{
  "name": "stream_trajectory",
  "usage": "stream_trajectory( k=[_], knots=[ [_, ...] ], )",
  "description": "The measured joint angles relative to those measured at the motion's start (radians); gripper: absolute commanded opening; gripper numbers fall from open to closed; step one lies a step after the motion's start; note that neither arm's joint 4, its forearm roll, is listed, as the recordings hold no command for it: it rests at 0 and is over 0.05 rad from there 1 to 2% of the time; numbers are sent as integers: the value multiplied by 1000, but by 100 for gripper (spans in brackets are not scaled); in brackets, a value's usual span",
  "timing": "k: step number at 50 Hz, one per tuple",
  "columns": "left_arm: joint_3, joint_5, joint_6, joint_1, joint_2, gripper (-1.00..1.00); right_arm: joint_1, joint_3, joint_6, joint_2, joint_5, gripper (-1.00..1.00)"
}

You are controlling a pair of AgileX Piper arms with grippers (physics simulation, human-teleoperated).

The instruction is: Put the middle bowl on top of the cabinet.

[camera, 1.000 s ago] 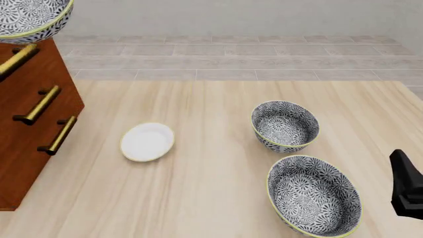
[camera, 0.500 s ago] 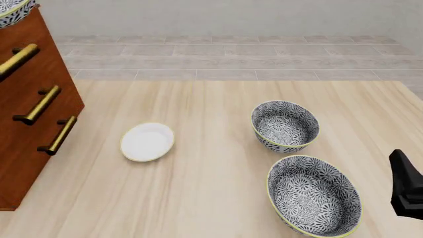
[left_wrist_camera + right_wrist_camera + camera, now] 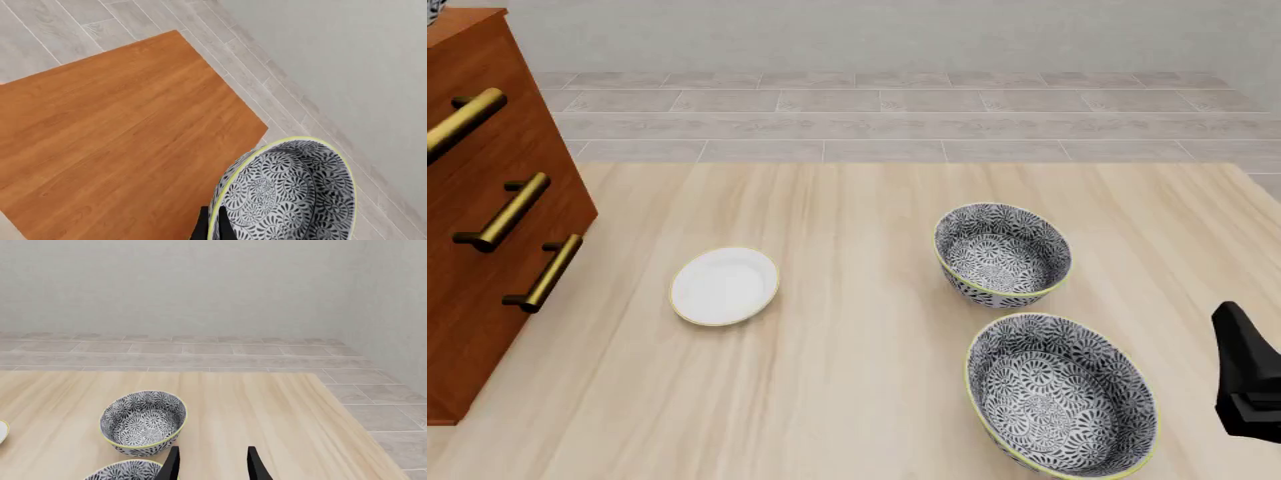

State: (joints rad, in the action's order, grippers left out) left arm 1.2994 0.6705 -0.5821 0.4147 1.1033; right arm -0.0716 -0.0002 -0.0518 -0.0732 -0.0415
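Note:
The middle bowl (image 3: 287, 200), black-and-white floral with a yellow-green rim, hangs tilted over the cabinet's flat reddish-brown top (image 3: 120, 140). My left gripper (image 3: 213, 227) is shut on the bowl's rim, one dark finger on each side of the wall. In the front view the cabinet (image 3: 481, 220) stands at the far left with its brass handles. Only a sliver of the bowl (image 3: 431, 10) shows at the top left corner there. My right gripper (image 3: 213, 467) is open with nothing between its fingers, low at the table's right side (image 3: 1248, 385).
Two more patterned bowls sit on the table's right half, one farther (image 3: 1001, 253) and one nearer (image 3: 1061, 393). A small white plate (image 3: 725, 285) lies left of centre, near the cabinet's front. Tiled floor and a pale wall lie beyond the table.
The held bowl has moved left and up, almost out of the front view above the cabinet. The right arm, the other bowls and the plate have not moved.

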Motion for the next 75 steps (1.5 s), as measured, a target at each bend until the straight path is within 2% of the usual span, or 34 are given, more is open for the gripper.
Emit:
stream_trajectory(
  k=[36,75],
  knots=[
    [2,-23,-105,115,53,-100,2,0,-1,-3,-2,100],
    [-11,-26,-163,185,93,-100,3,0,-2,-1,3,100]
  ],
)
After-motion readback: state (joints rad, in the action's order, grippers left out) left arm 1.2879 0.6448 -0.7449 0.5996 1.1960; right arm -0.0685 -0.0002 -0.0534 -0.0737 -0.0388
